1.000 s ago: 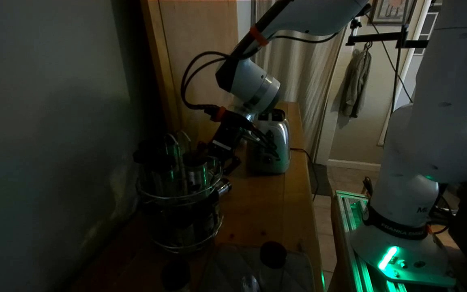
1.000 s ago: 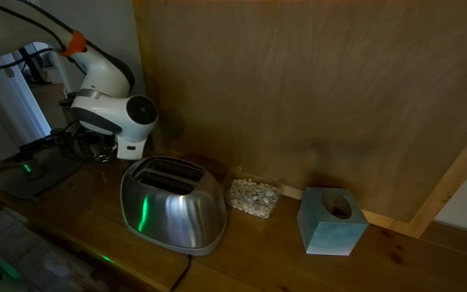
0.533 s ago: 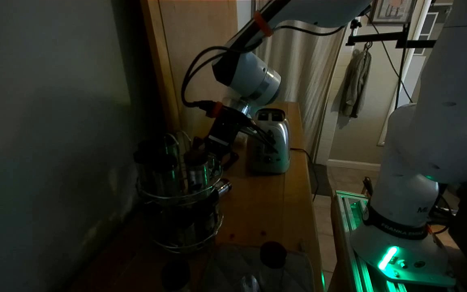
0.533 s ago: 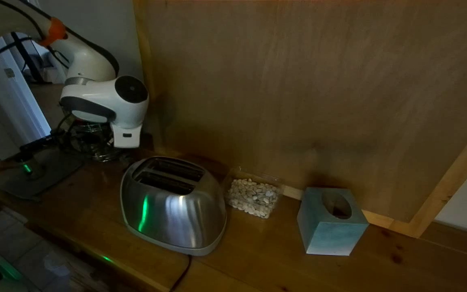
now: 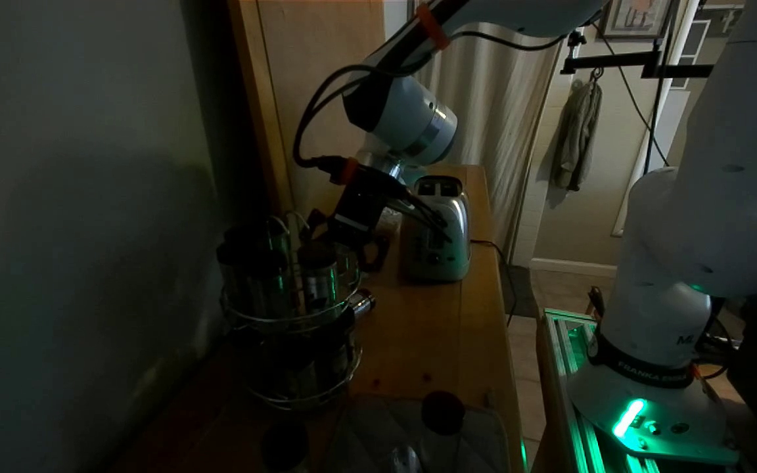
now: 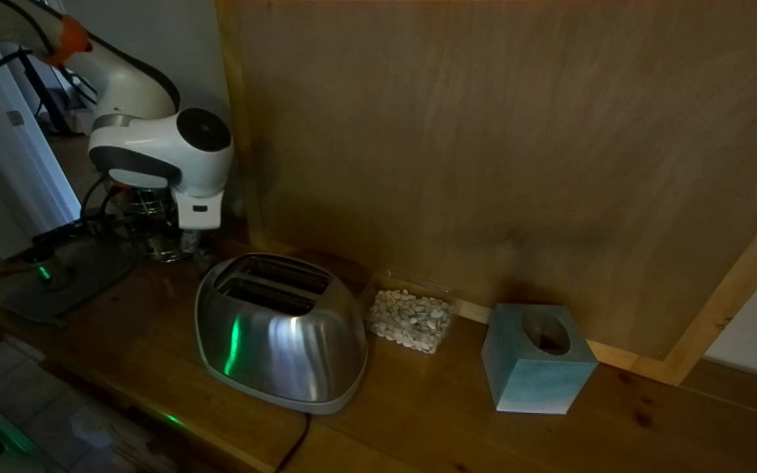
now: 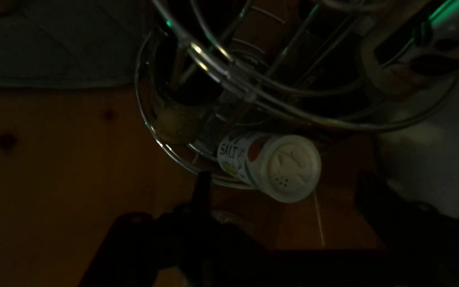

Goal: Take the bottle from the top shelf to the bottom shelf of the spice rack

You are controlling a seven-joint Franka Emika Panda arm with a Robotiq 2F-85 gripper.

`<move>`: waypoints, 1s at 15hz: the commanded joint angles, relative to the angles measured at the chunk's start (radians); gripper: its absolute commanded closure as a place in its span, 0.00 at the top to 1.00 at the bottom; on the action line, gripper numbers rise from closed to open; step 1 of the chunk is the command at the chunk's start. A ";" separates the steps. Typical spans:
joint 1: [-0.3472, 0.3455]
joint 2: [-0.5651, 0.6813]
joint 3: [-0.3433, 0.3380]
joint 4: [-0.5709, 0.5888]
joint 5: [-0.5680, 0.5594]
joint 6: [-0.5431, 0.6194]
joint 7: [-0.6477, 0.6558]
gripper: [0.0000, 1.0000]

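A white bottle labelled SALT (image 7: 235, 157), its pale lid toward the camera, leans in the bottom shelf (image 7: 165, 149) of the wire spice rack. The rim of the top shelf (image 7: 249, 93) passes above it. My gripper (image 7: 285, 177) stands open, its dark fingers on either side of the lid in the wrist view, apart from it. In an exterior view the gripper (image 5: 339, 253) is by the far side of the rack's top shelf (image 5: 293, 323), partly behind its jars. A pale cylinder end (image 5: 362, 302) juts out below that shelf, perhaps the same bottle.
Several dark-capped jars (image 5: 318, 279) fill the top shelf. A wall (image 5: 122, 230) runs close beside the rack. Beyond the gripper stands a toaster (image 6: 280, 341), with a box of pebbles (image 6: 411, 322) behind. A dark-capped bottle (image 5: 443, 414) is on the mat in front.
The arm has risen a little. The gripper's fingers have spread wider. The pale cylinder end below the top shelf has stayed in place.
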 commanded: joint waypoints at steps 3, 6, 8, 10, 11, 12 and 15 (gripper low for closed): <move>-0.002 -0.033 0.006 -0.024 -0.038 0.026 0.050 1.00; -0.003 -0.028 0.011 -0.035 -0.070 0.078 0.080 0.66; -0.002 -0.027 0.011 -0.043 -0.088 0.113 0.098 0.50; 0.000 -0.022 0.011 -0.048 -0.103 0.131 0.110 0.38; 0.003 -0.019 0.011 -0.046 -0.101 0.128 0.109 0.30; 0.006 -0.020 0.010 -0.044 -0.090 0.112 0.101 0.23; 0.010 -0.016 0.010 -0.041 -0.084 0.085 0.090 0.01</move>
